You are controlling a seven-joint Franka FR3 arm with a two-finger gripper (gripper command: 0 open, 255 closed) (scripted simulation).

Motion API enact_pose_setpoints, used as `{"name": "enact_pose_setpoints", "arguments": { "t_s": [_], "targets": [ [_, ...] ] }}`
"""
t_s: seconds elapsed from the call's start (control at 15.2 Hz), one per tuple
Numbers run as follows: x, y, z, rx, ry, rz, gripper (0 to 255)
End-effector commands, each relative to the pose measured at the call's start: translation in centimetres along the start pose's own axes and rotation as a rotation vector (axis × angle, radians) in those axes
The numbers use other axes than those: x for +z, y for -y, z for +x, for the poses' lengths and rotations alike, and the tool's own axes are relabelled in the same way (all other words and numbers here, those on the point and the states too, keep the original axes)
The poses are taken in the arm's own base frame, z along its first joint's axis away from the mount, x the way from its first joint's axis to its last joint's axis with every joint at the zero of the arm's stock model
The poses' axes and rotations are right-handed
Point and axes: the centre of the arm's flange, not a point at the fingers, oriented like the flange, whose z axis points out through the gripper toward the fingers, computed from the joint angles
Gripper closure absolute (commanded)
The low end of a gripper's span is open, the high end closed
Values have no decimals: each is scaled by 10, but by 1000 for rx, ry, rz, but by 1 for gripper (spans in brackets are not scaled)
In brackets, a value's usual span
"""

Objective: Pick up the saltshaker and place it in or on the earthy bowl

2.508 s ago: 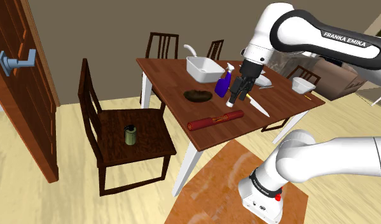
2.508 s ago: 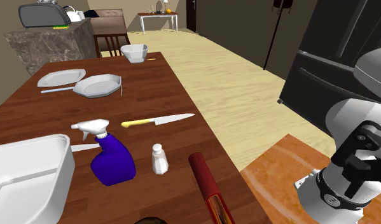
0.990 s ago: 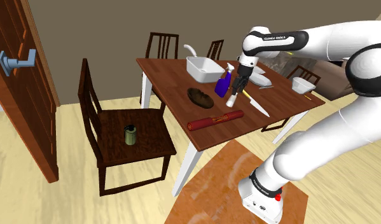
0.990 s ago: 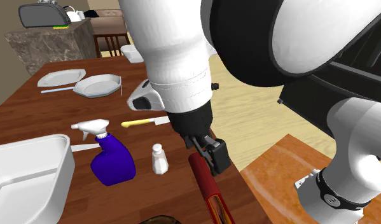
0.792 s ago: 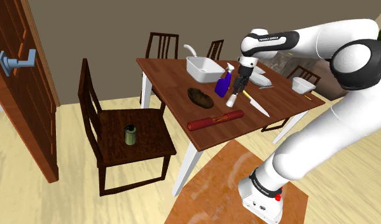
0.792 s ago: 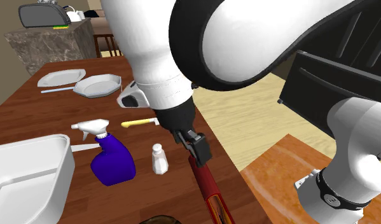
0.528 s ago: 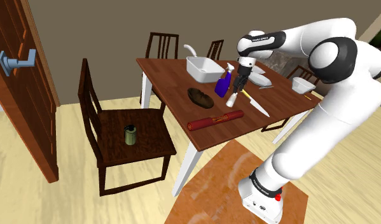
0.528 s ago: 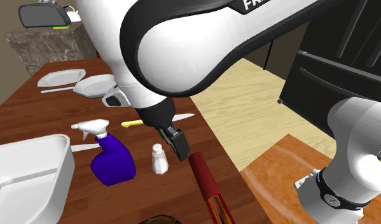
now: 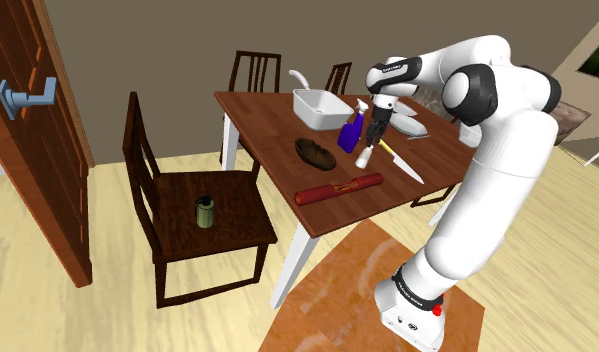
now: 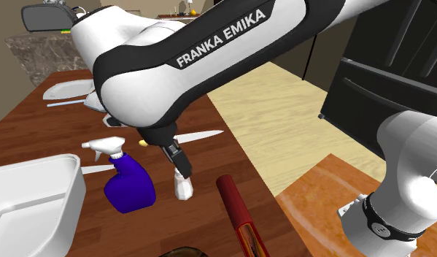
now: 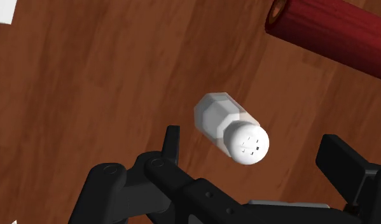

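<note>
The claw (image 9: 371, 138) has come down. A little while ago it was up high over the table (image 9: 264, 124). Now it hangs right above the saltshaker (image 9: 364, 157). The big white arm has swung in over the table too.

The saltshaker has not moved. It is white and stands upright on the brown wood, just beside the blue spray bottle (image 10: 128, 183). In the wrist view the claw (image 11: 253, 147) is wide apart, with one black finger on each side of the saltshaker (image 11: 232, 127). Neither finger touches it, so it is not held yet. I think the claw needs to go down a bit more before it squeezes, but it is hard to tell how low it is.

There is not much room here. The spray bottle (image 9: 350, 131) is close on one side. The long red roll (image 10: 238, 212) lies near on the other side, and the knife (image 10: 187, 136) with the yellow handle lies just behind. The fingers should slip in without bumping the bottle.

The dark earthy bowl (image 9: 313, 153) sits toward the shoulder view's left of the saltshaker. The wood between them is bare. If the saltshaker is lifted straight up first, it can go over to the bowl with nothing in its way. Both are away from the table's edge.
</note>
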Motion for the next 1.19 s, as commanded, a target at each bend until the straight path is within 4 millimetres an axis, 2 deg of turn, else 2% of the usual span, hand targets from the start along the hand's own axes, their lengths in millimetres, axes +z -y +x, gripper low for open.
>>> {"name": "enact_pose_setpoints", "arguments": {
  "t_s": [0.0,0.26,0.79,0.86,1.12],
  "targets": [
    [10,-1,1,-1,0,-1,0],
    [28,-1,1,-1,0,-1,0],
    [28,-1,1,-1,0,-1,0],
    [29,-1,1,-1,0,-1,255],
    [29,-1,1,-1,0,-1,255]
  ]
}}
